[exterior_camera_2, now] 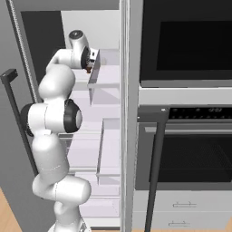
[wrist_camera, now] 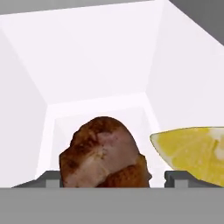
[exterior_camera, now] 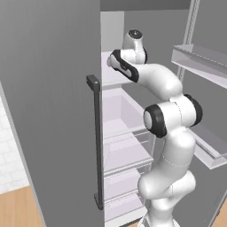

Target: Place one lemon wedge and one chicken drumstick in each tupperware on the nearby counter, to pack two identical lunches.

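This is a home kitchen, rendered; a tall grey fridge [exterior_camera: 48,111] stands open with its long dark handle [exterior_camera: 95,142] on the door; white shelves [exterior_camera_2: 108,149] and clear drawers [exterior_camera: 124,155] stack up inside, below the jaws; door racks [exterior_camera: 199,60] hang off to one side; food sits on the shelf right at the jaws, a browned chicken drumstick [wrist_camera: 105,153] between them and a lemon wedge [wrist_camera: 192,153] just beside; next to the fridge, 2 black built-in ovens [exterior_camera_2: 186,41] sit 1 above the other over grey drawers [exterior_camera_2: 186,208]; wooden floor [exterior_camera: 17,208] below.
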Controlling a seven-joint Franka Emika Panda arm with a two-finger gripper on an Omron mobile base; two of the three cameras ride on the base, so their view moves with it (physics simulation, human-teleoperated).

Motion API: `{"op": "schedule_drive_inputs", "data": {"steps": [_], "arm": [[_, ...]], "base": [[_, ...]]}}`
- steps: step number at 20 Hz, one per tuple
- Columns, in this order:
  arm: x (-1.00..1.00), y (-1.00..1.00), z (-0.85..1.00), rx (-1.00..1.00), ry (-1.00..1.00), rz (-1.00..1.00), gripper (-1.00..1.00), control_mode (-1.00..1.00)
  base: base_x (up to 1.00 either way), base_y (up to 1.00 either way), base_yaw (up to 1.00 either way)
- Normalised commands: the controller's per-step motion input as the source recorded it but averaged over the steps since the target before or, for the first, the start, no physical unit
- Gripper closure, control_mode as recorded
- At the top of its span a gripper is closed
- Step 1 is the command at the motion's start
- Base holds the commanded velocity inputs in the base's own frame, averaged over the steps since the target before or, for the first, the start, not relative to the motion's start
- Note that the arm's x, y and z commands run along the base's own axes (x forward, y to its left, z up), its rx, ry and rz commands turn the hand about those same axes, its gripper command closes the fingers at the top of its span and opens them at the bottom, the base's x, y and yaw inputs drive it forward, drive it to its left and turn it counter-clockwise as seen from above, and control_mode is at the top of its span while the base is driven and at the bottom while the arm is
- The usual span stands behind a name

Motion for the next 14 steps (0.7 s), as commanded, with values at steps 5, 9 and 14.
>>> {"op": "schedule_drive_inputs", "data": {"steps": [5,9,14], "arm": [[0.00,0.00,-0.18,0.00,-0.04,0.00,1.00,-1.00],[-0.29,0.00,-0.21,0.00,-0.04,0.00,1.00,-1.00],[-1.00,0.00,0.00,0.05,-0.51,0.00,1.00,-1.00]], "base": [[0.00,0.00,0.00],[0.00,0.00,0.00],[0.00,0.00,0.00]]}}
